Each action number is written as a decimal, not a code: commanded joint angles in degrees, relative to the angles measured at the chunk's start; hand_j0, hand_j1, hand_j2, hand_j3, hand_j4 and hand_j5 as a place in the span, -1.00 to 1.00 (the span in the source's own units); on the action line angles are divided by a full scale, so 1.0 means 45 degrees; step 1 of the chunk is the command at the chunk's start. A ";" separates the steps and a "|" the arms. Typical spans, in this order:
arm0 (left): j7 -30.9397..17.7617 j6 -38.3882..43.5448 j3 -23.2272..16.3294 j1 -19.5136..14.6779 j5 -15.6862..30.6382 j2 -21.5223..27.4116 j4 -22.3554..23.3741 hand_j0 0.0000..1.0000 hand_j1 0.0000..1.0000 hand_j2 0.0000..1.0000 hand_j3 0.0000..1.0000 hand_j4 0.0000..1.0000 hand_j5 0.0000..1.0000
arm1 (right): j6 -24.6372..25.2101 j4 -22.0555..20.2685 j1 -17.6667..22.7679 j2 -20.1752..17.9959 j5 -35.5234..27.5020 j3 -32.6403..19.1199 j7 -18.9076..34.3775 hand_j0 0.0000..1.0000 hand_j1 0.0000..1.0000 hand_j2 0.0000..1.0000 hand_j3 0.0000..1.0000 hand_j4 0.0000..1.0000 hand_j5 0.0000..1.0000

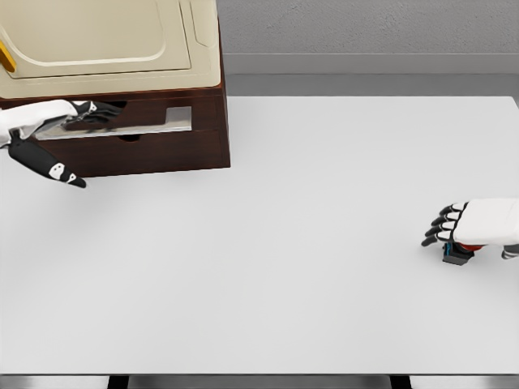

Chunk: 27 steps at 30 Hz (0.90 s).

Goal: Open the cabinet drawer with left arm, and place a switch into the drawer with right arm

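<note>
Pretty flat, even sim lighting, bright overall with no glare. The big matte white table (268, 243) looks nearly uniform, with just a faint soft shadow under the dark brown wooden cabinet (162, 154). Edges look slightly soft and compressed, with no visible lens distortion.

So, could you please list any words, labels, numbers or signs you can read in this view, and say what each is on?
None can be read.
Cabinet: plain brown front, no label.
Cream top: no print.
Switch under the right hand: mostly hidden, no marking legible.
Left hand at the drawer: small white spots only, no text.
Table: blank.
</note>
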 commanded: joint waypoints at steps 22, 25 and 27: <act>-0.0002 -0.0137 -0.0353 0.0020 -0.0448 -0.0047 0.0030 0.85 0.85 0.85 0.85 0.85 0.85 | 0.0023 0.0136 0.0000 0.0063 -0.0019 -0.0026 -0.0002 0.98 0.98 0.98 0.98 0.98 0.98; -0.0002 -0.0176 -0.0528 0.0039 -0.0448 -0.0028 -0.0049 0.86 0.86 0.86 0.86 0.86 0.86 | 0.0023 0.0156 -0.0019 0.0063 -0.0019 -0.0026 -0.0002 0.98 0.98 0.98 0.98 0.98 0.98; -0.0002 -0.0195 -0.0607 0.0039 -0.0448 -0.0028 -0.0068 0.86 0.86 0.86 0.86 0.86 0.86 | 0.0023 0.0156 0.0000 0.0063 -0.0038 -0.0026 -0.0002 0.98 0.98 0.98 0.98 0.98 0.98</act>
